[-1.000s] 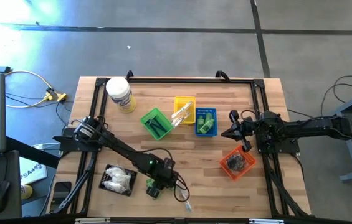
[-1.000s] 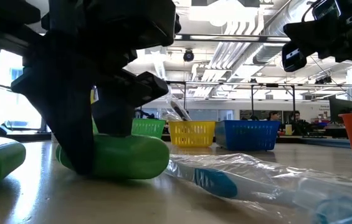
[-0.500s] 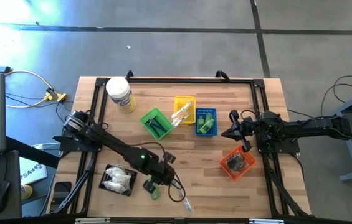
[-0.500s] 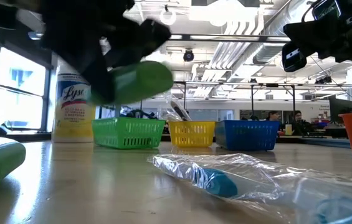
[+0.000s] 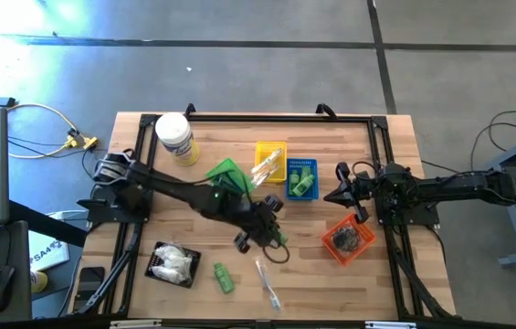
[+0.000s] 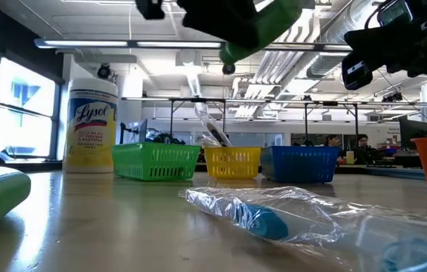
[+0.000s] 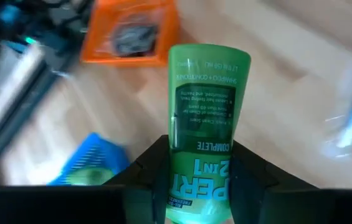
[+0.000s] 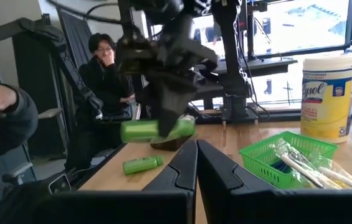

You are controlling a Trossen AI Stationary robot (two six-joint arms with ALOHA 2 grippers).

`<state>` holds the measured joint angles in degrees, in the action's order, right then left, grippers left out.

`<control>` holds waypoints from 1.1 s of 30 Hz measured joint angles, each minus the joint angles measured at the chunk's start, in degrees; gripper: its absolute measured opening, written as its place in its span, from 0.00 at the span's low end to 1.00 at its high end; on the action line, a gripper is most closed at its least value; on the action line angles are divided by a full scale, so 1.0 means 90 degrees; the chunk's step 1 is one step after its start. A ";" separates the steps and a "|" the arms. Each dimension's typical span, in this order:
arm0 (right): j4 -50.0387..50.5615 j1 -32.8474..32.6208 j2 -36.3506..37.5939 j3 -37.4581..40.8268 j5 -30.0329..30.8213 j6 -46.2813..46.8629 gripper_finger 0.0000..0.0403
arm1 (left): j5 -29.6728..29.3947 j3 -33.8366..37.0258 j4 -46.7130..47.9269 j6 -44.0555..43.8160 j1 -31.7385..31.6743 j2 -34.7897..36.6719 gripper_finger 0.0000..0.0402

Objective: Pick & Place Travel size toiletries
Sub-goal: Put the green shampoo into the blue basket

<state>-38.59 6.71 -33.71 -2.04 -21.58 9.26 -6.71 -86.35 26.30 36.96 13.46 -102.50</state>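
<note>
Claw: my left gripper point(image 5: 259, 236) is pinching a green tube point(image 7: 202, 124) by its lower end, one finger pressed on either side; the tube is lifted off the table point(image 5: 367, 146), mid-board.
Tube axis: the long axis runs straight out ahead of my fingers, cap end toward me, label side up to my wrist camera.
Target direction: the blue basket point(image 5: 301, 178), which already holds green tubes, lies just ahead of my claw and a little toward the far edge; I judge that is where this one goes.
Beside the target: the yellow basket point(image 5: 269, 162) touches the blue one on its left side; the green basket point(image 5: 226, 180) sits under my forearm.
Off to the side: the orange basket point(image 5: 347, 239) is near, toward the right arm, with dark pieces in it.
Behind me: a second green tube point(image 5: 223, 277) and a wrapped toothbrush point(image 5: 267, 285) lie on the board near the front edge; the black tray point(image 5: 173, 263) of white packets is farther back.
Other arm: my right gripper point(image 5: 340, 196) hangs at the right side with fingers pressed together, holding nothing. It is close to the blue basket too, but the tube is mine.
Change: a second ago my claw was down at the front edge on this tube, beside the other one; now it is raised and carried toward the baskets.
</note>
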 joint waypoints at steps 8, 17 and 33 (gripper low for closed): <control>0.0034 0.0001 0.0002 0.0000 0.0007 0.0185 0.01 | 0.0330 -0.0018 -0.0795 0.1083 -0.1005 0.0000 0.27; 0.0027 0.0001 0.0003 0.0000 0.0121 0.0170 0.01 | 0.1182 -0.0198 -0.1838 -0.0147 -0.2077 -0.0495 0.27; -0.0592 0.0000 0.0109 0.0000 0.0187 0.0152 0.01 | 0.1244 -0.1161 -0.1873 -0.4624 -0.2376 -0.1987 0.27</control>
<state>-43.92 6.71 -32.73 -2.04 -19.90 10.62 4.48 -96.81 9.44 -4.65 -7.92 -120.39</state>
